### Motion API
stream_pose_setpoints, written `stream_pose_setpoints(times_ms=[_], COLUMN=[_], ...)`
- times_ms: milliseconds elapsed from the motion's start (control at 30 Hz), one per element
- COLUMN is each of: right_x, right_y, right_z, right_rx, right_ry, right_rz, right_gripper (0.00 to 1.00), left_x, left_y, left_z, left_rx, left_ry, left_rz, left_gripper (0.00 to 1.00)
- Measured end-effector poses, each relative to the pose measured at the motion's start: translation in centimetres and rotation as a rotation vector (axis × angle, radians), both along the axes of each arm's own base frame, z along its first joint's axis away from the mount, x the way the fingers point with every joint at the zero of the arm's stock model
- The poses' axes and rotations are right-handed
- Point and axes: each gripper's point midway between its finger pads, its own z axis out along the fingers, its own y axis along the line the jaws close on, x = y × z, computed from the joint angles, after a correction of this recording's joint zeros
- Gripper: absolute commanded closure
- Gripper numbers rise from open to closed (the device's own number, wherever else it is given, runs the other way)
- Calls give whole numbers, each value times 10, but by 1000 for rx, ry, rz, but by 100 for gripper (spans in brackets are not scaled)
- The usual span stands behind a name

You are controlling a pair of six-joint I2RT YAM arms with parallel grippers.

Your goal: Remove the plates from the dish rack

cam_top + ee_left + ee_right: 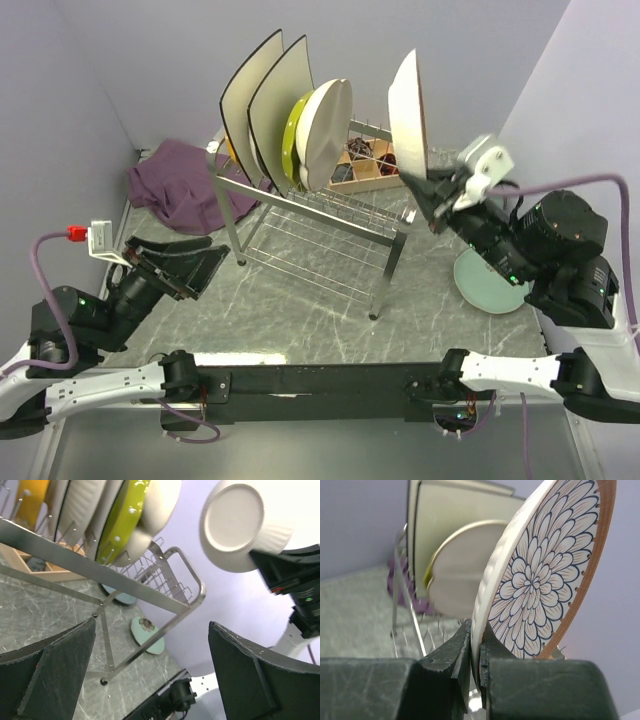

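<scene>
The silver dish rack [300,205] stands mid-table and holds two large cream square plates [262,95], a yellow-green plate [293,135] and a cream round plate [325,130], all on edge. My right gripper [432,195] is shut on the lower rim of the brown-rimmed patterned plate [408,110] and holds it upright above the rack's right end. In the right wrist view the fingers [465,645] pinch that plate [545,575]. My left gripper [207,270] is open and empty, left of the rack. A mint flower plate [147,635] lies flat on the table.
A wooden compartment box [365,165] sits behind the rack. A purple cloth [180,185] lies at the back left. A pale green plate [490,285] lies on the table under my right arm. A teal-grey plate [120,597] lies beyond the rack. Walls close in on both sides.
</scene>
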Motion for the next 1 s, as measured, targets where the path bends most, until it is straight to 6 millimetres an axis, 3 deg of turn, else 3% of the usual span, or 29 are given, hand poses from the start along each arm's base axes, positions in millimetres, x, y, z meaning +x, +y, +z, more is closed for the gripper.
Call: stream_pose_setpoints(times_ms=[133,333,567,767,1000], right_x=[-14,-36,-54,-66,-81], right_y=[1,16,28,37,61], right_z=[-23,-55,-61,-69,-89], right_rx=[-142,-332,-496,-633,-822], right_ry=[-43,-153,-338,-513,-696], right_rz=[78,249,358,411,466], right_gripper=[100,100,100,100,100], left_x=[-7,-16,-23,-29,-38], left_y=[-5,-19,-16,2,11], left_z=[2,-12,-16,-3,21], left_rx=[31,99,100,29,-31], left_ry=[2,26,49,44,37], left_rz=[-52,-127,-161,-167,-200], left_gripper=[0,1,1,0,1])
